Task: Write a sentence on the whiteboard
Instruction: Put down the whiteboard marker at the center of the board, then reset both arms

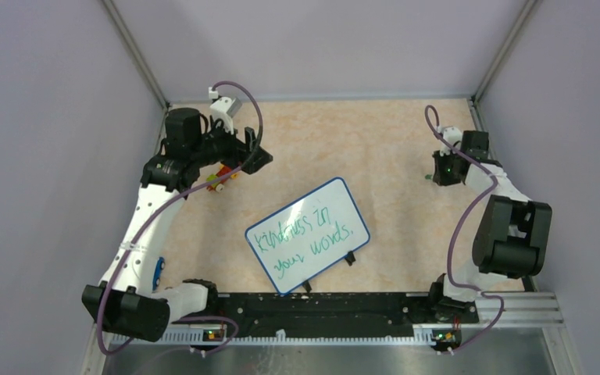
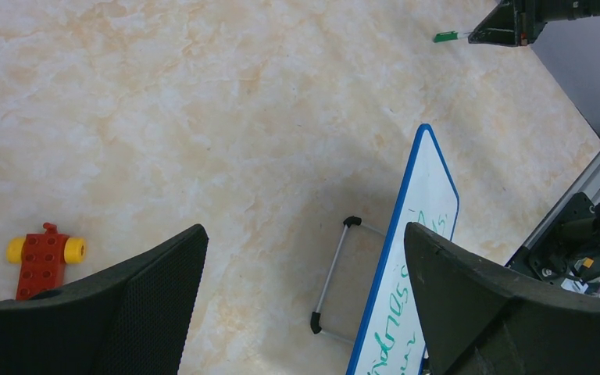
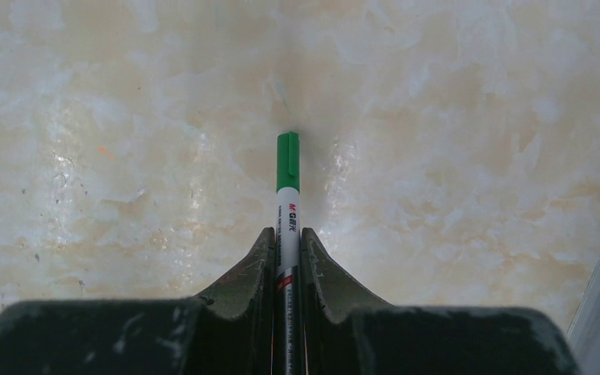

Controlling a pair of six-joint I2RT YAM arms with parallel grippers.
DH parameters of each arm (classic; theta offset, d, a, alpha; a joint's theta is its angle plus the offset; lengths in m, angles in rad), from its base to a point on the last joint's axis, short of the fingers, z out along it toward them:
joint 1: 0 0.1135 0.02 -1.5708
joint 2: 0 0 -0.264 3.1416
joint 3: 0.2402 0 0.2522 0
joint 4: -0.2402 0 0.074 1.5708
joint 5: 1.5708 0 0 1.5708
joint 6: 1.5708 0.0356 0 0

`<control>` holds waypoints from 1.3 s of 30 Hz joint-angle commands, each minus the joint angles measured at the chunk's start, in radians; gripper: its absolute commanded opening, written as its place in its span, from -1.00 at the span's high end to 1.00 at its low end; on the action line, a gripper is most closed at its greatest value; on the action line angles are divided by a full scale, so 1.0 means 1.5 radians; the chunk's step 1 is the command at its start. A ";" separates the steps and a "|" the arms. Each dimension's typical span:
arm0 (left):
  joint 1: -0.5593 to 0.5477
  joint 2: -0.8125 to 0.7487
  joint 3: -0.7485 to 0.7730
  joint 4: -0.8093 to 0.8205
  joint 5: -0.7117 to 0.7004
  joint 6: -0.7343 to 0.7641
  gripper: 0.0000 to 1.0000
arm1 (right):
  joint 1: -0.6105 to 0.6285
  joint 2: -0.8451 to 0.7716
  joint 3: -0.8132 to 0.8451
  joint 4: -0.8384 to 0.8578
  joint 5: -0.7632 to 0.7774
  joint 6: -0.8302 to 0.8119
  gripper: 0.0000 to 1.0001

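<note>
Far left of the marbled beige tabletop (image 1: 391,148), the left arm's black two-finger gripper (image 2: 305,234) hangs above the surface, fingers spread wide, nothing between them. Near it lies a small red toy brick with yellow knobs (image 2: 43,258), loose.

Centre: small rectangular whiteboard, white with a thin blue rim (image 1: 336,199), set askew to the table edges and well apart from both grippers. Black clip feet on its near long edge. Green handwritten sentence (image 1: 301,238) in two lines, "kindness in your words." It reads complete; writing judged done.

Right, near the far corner: right gripper (image 3: 287,234) low over the tabletop, fingers pinching a slim white marker pen with a green end (image 3: 287,168) that juts out ahead of them. Whether the end touches the table, cannot tell.

Risks, as judged:
- Pen let go on the smooth top may roll away.
- Either arm swinging home across the centre could nudge the light board or smear fresh ink.
- Wide-open left fingers could clip the brick.
</note>
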 commanded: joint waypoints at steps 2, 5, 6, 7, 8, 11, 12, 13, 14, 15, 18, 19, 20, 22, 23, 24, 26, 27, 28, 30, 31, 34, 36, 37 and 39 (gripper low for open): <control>0.003 -0.019 -0.006 0.028 0.000 -0.001 -0.97 | -0.002 0.018 -0.012 0.035 -0.028 -0.003 0.88; 0.003 -0.021 -0.011 0.032 -0.001 -0.003 -0.98 | -0.002 0.022 -0.022 0.022 -0.026 -0.013 0.73; 0.003 -0.023 -0.012 0.033 0.000 -0.003 -0.97 | -0.002 0.021 -0.028 0.020 -0.024 -0.015 0.72; 0.003 -0.025 -0.014 0.035 -0.001 -0.004 -0.98 | -0.002 0.021 -0.033 0.020 -0.023 -0.017 0.69; 0.003 -0.025 -0.015 0.036 0.001 -0.004 -0.98 | -0.002 0.022 -0.039 0.018 -0.021 -0.020 0.67; 0.004 -0.024 -0.015 0.035 0.004 -0.005 -0.98 | -0.002 0.024 -0.051 0.015 -0.016 -0.027 0.67; 0.004 -0.024 -0.015 0.036 0.004 -0.005 -0.97 | -0.002 0.025 -0.056 0.015 -0.014 -0.029 0.66; 0.004 -0.024 -0.015 0.035 0.003 -0.005 -0.97 | -0.002 0.026 -0.059 0.014 -0.015 -0.031 0.66; 0.004 -0.024 -0.015 0.036 0.003 -0.005 -0.98 | -0.002 0.028 -0.062 0.012 -0.013 -0.032 0.66; 0.004 -0.023 -0.016 0.036 0.003 -0.006 -0.98 | -0.002 0.031 -0.064 0.011 -0.012 -0.033 0.65; 0.004 -0.022 -0.017 0.036 0.005 -0.007 -0.98 | -0.002 0.036 -0.068 0.008 -0.012 -0.034 0.65; 0.004 -0.022 -0.017 0.037 0.006 -0.007 -0.97 | -0.002 0.038 -0.067 0.006 -0.013 -0.034 0.64; 0.005 -0.021 -0.017 0.036 0.007 -0.008 -0.98 | -0.002 0.041 -0.065 0.003 -0.015 -0.035 0.64; 0.005 -0.020 -0.017 0.034 0.008 -0.008 -0.98 | -0.002 0.041 -0.060 -0.006 -0.021 -0.036 0.61; 0.005 -0.020 -0.016 0.032 0.007 -0.008 -0.97 | -0.002 0.040 -0.058 -0.011 -0.024 -0.036 0.57; 0.005 -0.019 -0.015 0.030 0.006 -0.007 -0.97 | -0.002 0.037 -0.053 -0.018 -0.029 -0.037 0.52; 0.006 -0.016 -0.012 0.020 0.002 -0.001 -0.97 | -0.002 0.029 -0.043 -0.038 -0.043 -0.038 0.37; 0.007 -0.014 -0.010 0.010 -0.001 0.003 -0.97 | -0.002 0.023 -0.038 -0.047 -0.048 -0.038 0.24; 0.008 -0.010 -0.007 0.000 -0.005 0.007 -0.98 | -0.002 0.016 -0.031 -0.056 -0.053 -0.038 0.06; 0.011 0.002 0.005 -0.023 -0.011 0.017 -0.98 | -0.002 0.000 -0.014 -0.077 -0.065 -0.039 -0.21; 0.013 0.009 0.013 -0.036 -0.013 0.023 -0.98 | -0.002 -0.007 -0.003 -0.090 -0.072 -0.039 -0.29; 0.020 0.038 0.045 -0.080 -0.021 0.050 -0.97 | -0.002 -0.031 0.037 -0.127 -0.096 -0.035 -0.46; 0.024 0.063 0.071 -0.113 -0.038 0.069 -0.97 | -0.002 -0.045 0.072 -0.155 -0.118 -0.028 -0.47; 0.025 0.078 0.086 -0.128 -0.057 0.071 -0.97 | -0.002 -0.053 0.090 -0.168 -0.129 -0.024 -0.49; 0.036 0.105 0.110 -0.153 -0.079 0.091 -0.97 | -0.002 -0.065 0.129 -0.190 -0.152 -0.013 -0.50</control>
